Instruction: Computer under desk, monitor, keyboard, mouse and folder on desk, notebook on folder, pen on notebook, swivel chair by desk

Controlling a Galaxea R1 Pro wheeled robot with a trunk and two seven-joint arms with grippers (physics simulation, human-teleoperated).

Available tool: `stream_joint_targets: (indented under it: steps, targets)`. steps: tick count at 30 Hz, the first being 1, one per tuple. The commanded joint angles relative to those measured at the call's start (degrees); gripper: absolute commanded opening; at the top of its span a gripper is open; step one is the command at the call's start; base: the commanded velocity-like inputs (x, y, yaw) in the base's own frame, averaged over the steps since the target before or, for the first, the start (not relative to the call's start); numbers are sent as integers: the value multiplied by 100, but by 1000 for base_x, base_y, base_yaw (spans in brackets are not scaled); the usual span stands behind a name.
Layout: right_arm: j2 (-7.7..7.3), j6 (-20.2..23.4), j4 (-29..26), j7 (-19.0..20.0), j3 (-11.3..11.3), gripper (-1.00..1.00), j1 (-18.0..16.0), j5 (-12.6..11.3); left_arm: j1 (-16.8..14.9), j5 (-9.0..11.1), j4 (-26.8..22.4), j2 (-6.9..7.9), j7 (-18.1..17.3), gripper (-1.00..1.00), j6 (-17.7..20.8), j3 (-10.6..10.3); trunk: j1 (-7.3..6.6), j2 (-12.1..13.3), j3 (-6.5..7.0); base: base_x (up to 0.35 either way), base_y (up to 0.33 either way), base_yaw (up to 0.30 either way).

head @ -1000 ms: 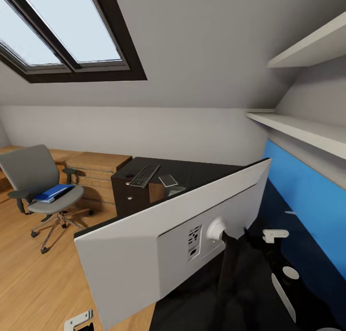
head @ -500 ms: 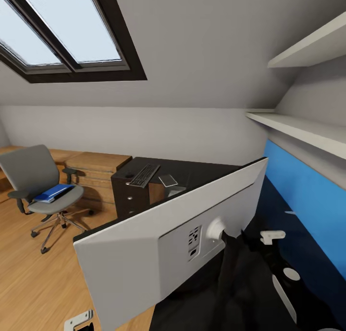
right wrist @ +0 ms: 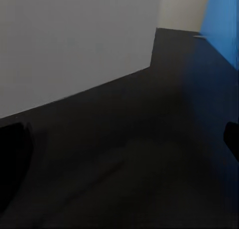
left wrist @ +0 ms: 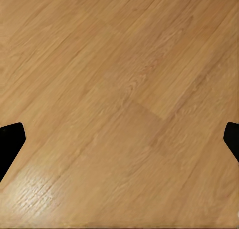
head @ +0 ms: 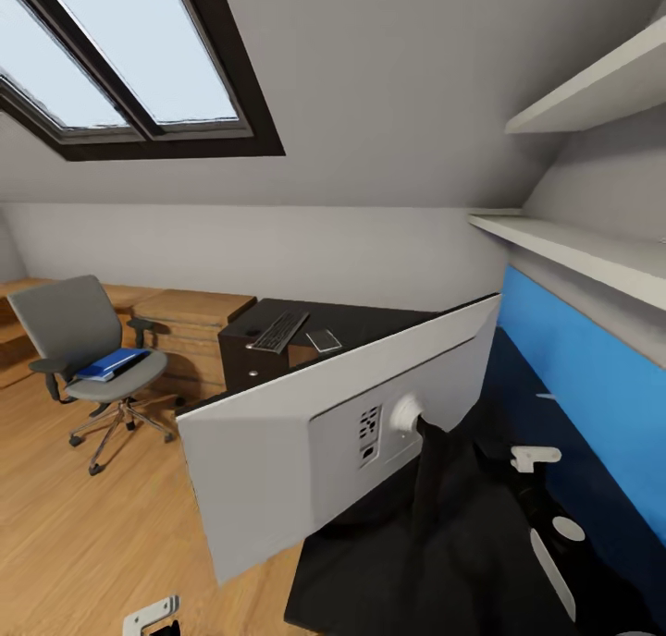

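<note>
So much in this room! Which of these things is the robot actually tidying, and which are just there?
Part of the job:
monitor
desk
keyboard
notebook
blue folder
swivel chair

Just there:
skylight
wall shelves
wooden low cabinets
blue wall panel

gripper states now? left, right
Left gripper: open, empty, over the wooden floor.
Right gripper: open, empty, over the desk.
</note>
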Motion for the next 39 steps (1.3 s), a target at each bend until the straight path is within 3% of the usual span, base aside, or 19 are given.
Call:
stream_joint_targets:
  steps: [1, 16, 21, 32, 39]
  targets:
    - [3, -16, 4, 46, -19, 100, -4, -42, -3, 61, 2, 1, 9, 100, -24, -10, -3, -4, -7, -327, 0, 0]
    - [18, -41, 7, 42, -29, 100, -4, -48, -3, 62, 2, 2, 9, 100, -24, -5, -3, -4, -7, -334, 44, 0]
    - [58, -29, 23, -325, -4, 100, -4, -42, -3, 68, 2, 0, 9, 100, -24, -5, -3, -4, -7, -321, 136, 0]
    - [614, -36, 141, -1471, 29, 100, -14, -17, -3, 61, 2, -14, 9, 100, -26, -5, -3, -4, -7, -119, 66, 0]
    - [720, -47, 764, -1755, 30, 100, -129, -16, -3, 61, 2, -17, 9, 100, -214, -5, -3, -4, -7, -7, 4, 0]
